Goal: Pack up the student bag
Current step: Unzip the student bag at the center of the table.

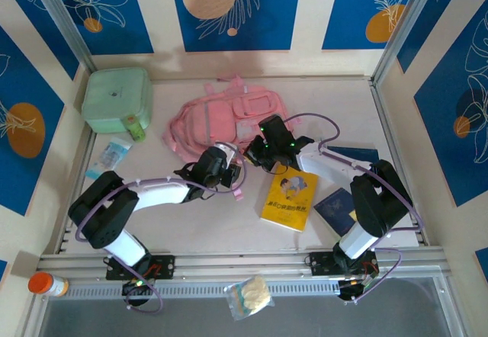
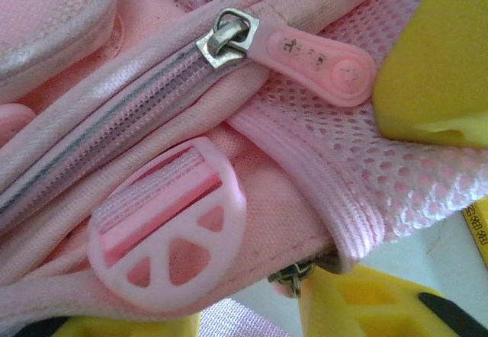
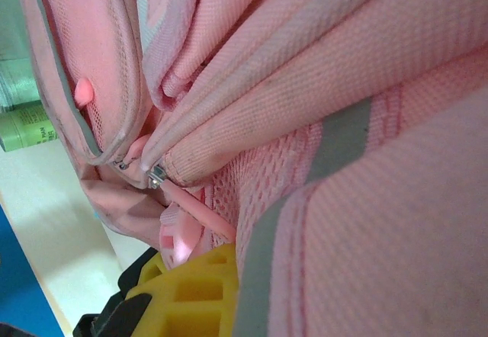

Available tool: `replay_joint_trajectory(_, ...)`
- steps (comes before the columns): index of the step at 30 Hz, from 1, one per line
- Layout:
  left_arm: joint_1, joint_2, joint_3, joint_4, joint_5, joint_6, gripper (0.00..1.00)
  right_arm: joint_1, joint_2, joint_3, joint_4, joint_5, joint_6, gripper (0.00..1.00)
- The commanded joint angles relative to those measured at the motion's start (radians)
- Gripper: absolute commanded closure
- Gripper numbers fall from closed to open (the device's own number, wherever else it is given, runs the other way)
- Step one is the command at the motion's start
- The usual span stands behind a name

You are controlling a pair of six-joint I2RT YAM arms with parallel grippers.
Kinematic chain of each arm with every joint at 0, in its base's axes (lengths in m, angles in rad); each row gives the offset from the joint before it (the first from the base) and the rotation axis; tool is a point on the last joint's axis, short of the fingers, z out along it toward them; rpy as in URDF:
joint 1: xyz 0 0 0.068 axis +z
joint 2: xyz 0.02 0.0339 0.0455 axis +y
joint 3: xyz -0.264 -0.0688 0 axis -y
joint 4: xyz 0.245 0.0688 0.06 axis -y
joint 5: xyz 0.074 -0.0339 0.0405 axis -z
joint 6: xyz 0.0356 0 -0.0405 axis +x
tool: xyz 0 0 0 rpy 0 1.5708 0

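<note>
Student bag (image 1: 217, 120): pink, lying flat toward the back of the worktop (image 1: 191, 223), zip pockets up. Soft and light, so it will likely sag. Best taken by a seam or zip tab.

Top view: left hand (image 1: 231, 171) and right hand (image 1: 261, 152) at its near edge.

Left wrist: rubbery zip pull (image 2: 313, 55); lavender strap lies between the yellow fingers (image 2: 427, 70). Pinched or not, cannot tell.

Right wrist: hand closed tight, seemingly on bunched fabric with grey trim.

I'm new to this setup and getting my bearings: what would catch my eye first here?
The pink student bag at back centre, with the left end effector and right end effector both at its near edge. A yellow book lies just right of them, a mint-green case at back left.
</note>
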State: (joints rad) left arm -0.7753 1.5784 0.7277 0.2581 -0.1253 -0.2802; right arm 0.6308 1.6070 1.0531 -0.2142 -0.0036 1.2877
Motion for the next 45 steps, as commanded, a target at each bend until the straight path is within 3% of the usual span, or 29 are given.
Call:
replay_joint_trajectory(1, -0.004, 0.02, 0.03, 0.121, 0.018, -0.014, 0.7, 0.016, -0.026, 0.044, 0.028, -0.074, 0.004, 1.0)
replay_joint_trajectory(15, -0.004, -0.003, 0.035, 0.069, 0.009, -0.009, 1.0, -0.003, -0.03, 0.04, 0.012, -0.071, -0.018, 1.0)
replay_joint_trajectory(23, 0.005, -0.12, -0.016, -0.148, -0.14, -0.031, 1.0, -0.046, -0.069, 0.06, -0.041, -0.093, -0.09, 1.0)
replay_joint_trajectory(31, 0.014, -0.249, -0.059, -0.37, -0.166, -0.018, 1.0, -0.142, -0.124, 0.085, -0.13, -0.163, -0.299, 1.0)
replay_joint_trajectory(39, 0.008, -0.359, -0.058, -0.488, -0.012, -0.095, 1.0, -0.224, -0.075, 0.176, -0.203, -0.315, -0.53, 1.0)
replay_joint_trajectory(41, -0.023, -0.367, -0.045, -0.517, -0.001, -0.129, 1.0, -0.238, -0.037, 0.212, -0.212, -0.364, -0.573, 1.0)
replay_joint_trajectory(45, -0.09, -0.361, -0.013, -0.545, 0.011, -0.211, 1.0, -0.258, 0.075, 0.323, -0.282, -0.35, -0.641, 1.0)
